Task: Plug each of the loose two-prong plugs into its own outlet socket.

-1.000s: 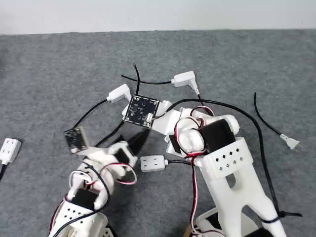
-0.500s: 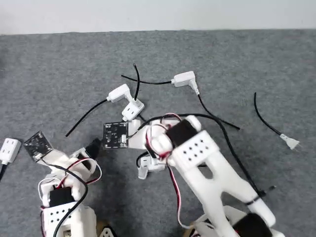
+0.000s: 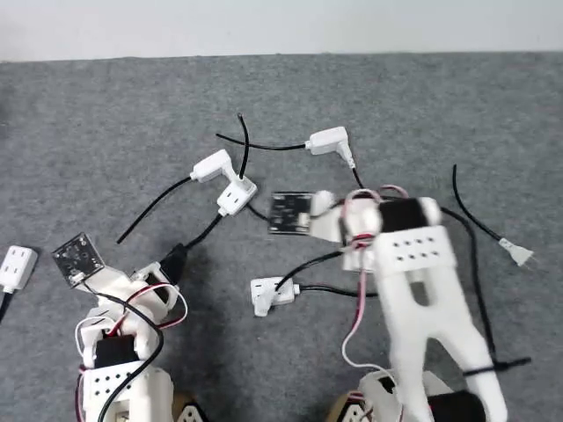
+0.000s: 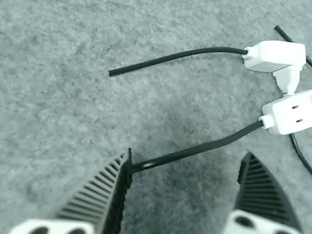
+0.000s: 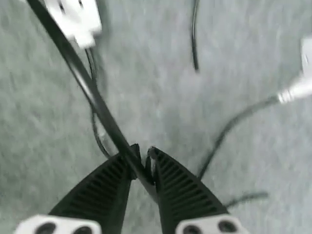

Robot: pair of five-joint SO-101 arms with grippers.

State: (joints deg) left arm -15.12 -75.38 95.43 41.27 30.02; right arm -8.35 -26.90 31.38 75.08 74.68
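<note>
Progress is judged partial: ahead of the released left pincer (image 4: 189, 163) one plug (image 4: 273, 56) seems seated in a socket (image 4: 292, 112), a cord (image 5: 73, 63) is clamped in the right pincer (image 5: 144, 155), and another plug (image 3: 327, 139) is left loose.

White plug (image 3: 212, 165) against white socket (image 3: 236, 196)

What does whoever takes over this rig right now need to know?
Left hand: open, straddling black socket cord on the grey carpet.
Right hand: shut on thin black cable.
Done: white angled plug looks seated in white two-slot socket.
Left: loose white plug and small right-edge plug; free are middle white socket and left-edge white socket.
</note>
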